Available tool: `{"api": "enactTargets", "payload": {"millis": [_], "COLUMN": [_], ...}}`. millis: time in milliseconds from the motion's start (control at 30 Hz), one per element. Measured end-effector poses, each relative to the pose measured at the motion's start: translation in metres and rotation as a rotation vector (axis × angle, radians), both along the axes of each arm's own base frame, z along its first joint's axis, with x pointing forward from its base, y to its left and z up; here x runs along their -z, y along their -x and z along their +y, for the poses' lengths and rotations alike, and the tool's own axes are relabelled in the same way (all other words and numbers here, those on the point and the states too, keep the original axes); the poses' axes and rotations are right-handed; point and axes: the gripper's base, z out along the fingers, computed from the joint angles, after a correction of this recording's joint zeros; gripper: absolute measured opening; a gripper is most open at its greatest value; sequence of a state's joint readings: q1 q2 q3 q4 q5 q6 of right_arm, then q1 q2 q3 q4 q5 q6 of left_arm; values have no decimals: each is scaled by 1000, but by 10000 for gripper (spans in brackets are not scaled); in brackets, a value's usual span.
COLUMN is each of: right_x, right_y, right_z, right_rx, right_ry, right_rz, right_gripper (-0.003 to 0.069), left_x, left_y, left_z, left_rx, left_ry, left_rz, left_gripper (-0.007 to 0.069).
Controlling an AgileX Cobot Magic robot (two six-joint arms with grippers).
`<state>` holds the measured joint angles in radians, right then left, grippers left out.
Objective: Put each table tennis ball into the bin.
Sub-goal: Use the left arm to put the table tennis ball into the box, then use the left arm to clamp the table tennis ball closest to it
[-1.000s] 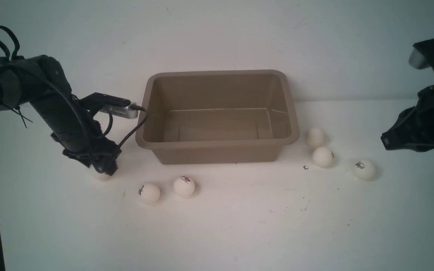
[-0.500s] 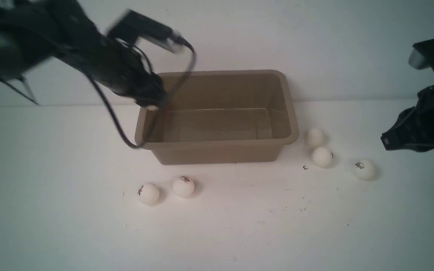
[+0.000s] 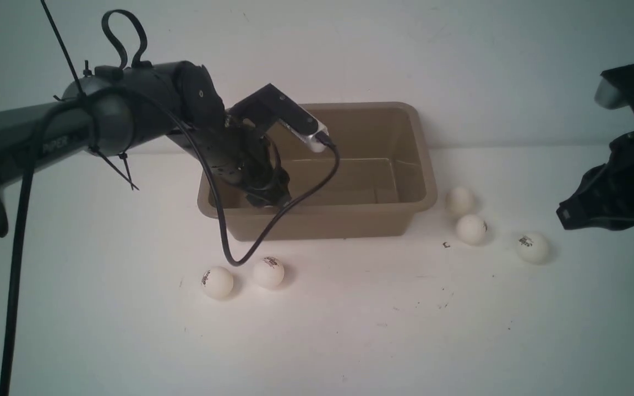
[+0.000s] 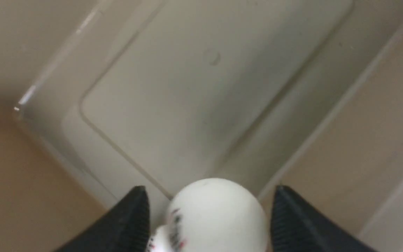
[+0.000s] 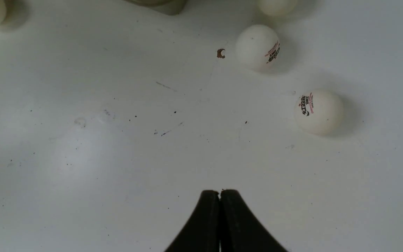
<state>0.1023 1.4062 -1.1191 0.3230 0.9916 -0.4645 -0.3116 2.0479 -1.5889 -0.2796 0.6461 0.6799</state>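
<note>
My left gripper (image 3: 266, 198) reaches down inside the tan bin (image 3: 317, 223), near its left end. In the left wrist view a white table tennis ball (image 4: 219, 213) sits between the spread fingers (image 4: 131, 217) with a gap on each side, over the bin's floor (image 4: 187, 87); the left gripper (image 4: 211, 190) is open. Two balls (image 3: 217, 282) (image 3: 268, 272) lie in front of the bin. Three balls (image 3: 460, 201) (image 3: 471, 229) (image 3: 532, 247) lie to its right. My right gripper (image 3: 570, 212) (image 5: 220, 191) hovers shut and empty near the balls (image 5: 257, 47) (image 5: 318, 112).
The left arm's black cable (image 3: 240, 247) loops down over the bin's front wall towards the two front balls. A small dark speck (image 3: 446, 245) marks the white table (image 3: 350, 330) right of the bin. A pale wall stands behind.
The left arm rose from the table at the left with a ball, swung right and dipped into the bin. Its jaws have widened off the ball. The right arm stayed put.
</note>
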Motion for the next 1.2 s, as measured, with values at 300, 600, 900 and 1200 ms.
{"api": "enactTargets", "payload": {"millis": [300,600,900,1200], "right_x": [0,-2,-2,-1], "right_y": [0,-3,-3,-2], "right_z": [0,0,0,0], "right_rx": [0,12,11,8], "right_ry": [0,-1,-1,-4], "right_rz": [-1,-38,-37,-25], "right_gripper": [-10,-8,-8,-7], "left_x": [-53,-107,-35,-7], "left_y": [21,80,102,99], "left_z": [13,41,44,43], "left_rx": [23,-87,-82,-102], "left_ry": [-108,-212,-217,-172], "left_rz": [29,220,390,269], "left_gripper": [549,510,510,510]}}
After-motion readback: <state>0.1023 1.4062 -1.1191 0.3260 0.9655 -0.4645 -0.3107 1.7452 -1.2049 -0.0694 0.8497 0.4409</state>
